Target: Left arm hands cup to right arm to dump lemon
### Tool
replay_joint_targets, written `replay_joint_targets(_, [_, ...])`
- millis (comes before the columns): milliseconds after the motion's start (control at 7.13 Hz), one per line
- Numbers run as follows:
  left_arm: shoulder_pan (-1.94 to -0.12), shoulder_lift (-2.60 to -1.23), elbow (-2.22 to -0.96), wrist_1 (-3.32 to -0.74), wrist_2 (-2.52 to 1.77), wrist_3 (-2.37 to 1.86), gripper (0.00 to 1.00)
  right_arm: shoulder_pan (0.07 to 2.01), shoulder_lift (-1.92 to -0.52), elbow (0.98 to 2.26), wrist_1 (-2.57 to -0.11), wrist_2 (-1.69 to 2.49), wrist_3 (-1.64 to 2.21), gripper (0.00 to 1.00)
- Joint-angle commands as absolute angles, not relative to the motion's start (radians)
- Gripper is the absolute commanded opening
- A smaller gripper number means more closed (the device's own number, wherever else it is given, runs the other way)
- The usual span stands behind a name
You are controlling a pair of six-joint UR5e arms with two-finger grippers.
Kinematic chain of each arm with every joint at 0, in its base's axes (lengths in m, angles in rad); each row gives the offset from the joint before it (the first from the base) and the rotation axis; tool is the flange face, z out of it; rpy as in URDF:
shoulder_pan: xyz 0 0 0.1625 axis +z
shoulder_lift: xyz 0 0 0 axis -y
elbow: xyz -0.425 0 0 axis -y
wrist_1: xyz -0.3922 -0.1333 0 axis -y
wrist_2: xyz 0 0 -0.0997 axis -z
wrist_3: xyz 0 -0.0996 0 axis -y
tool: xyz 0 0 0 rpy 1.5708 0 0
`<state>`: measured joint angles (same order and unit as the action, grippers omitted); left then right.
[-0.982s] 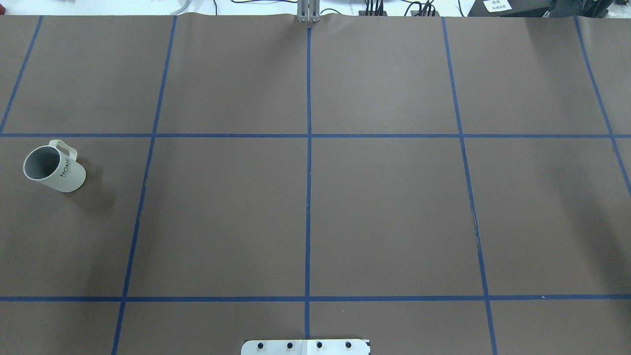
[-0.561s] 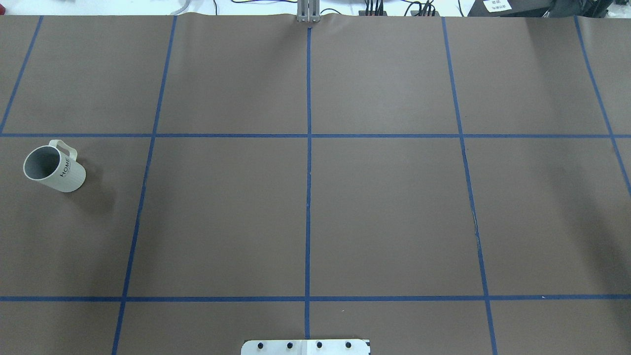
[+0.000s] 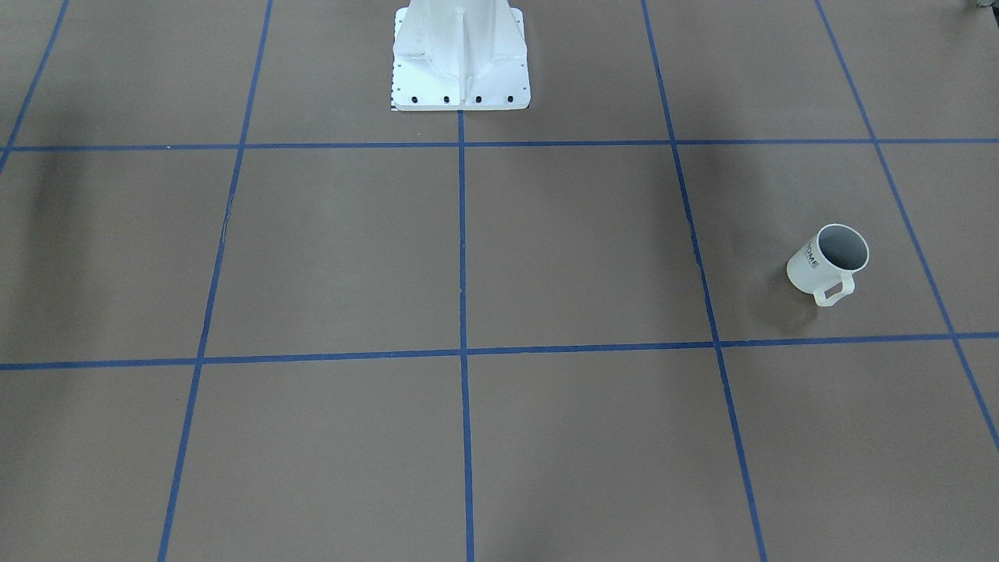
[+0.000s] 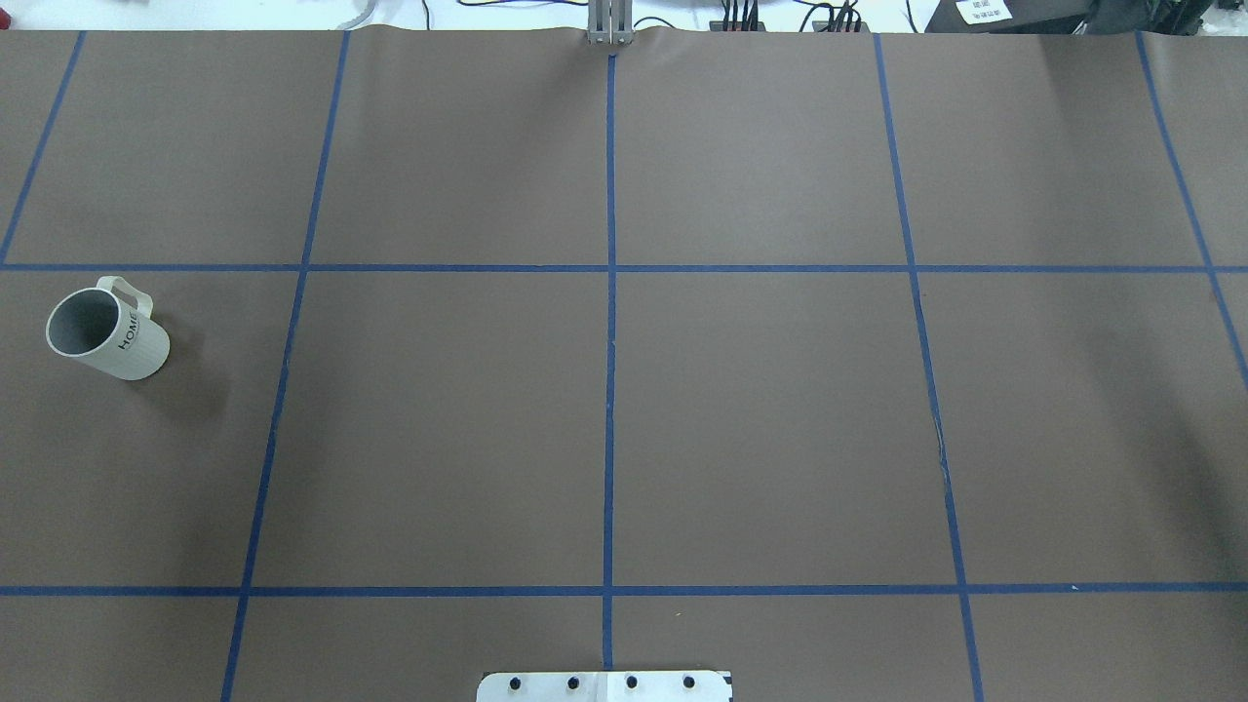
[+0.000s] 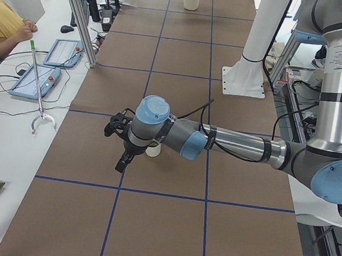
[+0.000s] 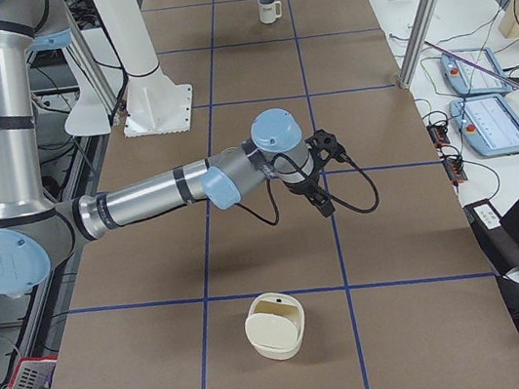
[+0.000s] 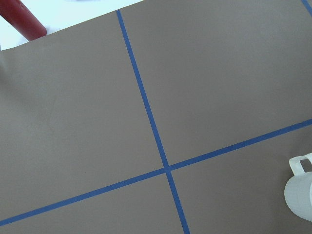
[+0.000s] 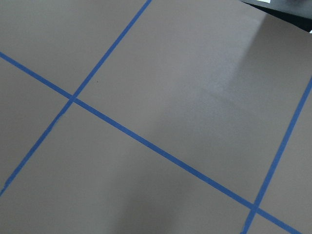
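The cup (image 4: 107,336) is a white smooth mug with black "HOME" lettering, standing upright at the table's left side with its handle toward the far edge. The cup (image 3: 827,260) shows a grey inside there; the lemon does not show in any view. In the exterior left view my left gripper (image 5: 119,147) hovers over the table just beside the cup (image 5: 152,149), which the wrist partly hides. The left wrist view catches the cup's edge (image 7: 300,195) at its lower right. My right gripper (image 6: 323,199) hangs over bare table towards the right end. Both grippers are open.
A cream tub (image 6: 275,325) stands on the table's right end. The white base plate (image 4: 604,685) sits at the near middle edge. A red cylinder (image 7: 22,19) lies off the left end. A person in a yellow sleeve (image 5: 1,30) and control pendants (image 5: 57,53) are beside the table.
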<state>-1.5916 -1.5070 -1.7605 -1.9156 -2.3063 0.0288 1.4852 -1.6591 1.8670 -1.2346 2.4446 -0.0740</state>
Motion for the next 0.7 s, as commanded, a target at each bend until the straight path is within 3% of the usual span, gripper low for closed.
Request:
replay_joint_targets(0, [-1.513, -1.508, -1.759, -1.959, -2.321, -0.004, 1.00, 1.470, -1.642, 1.865, -1.226, 2.564, -0.071, 1.00])
replay_joint_targets(561, [-1.249, -1.496, -1.752, -2.121, -2.283, -0.543, 1.00, 1.233, -1.554, 1.904, -1.049, 2.459, 0.388, 0.99])
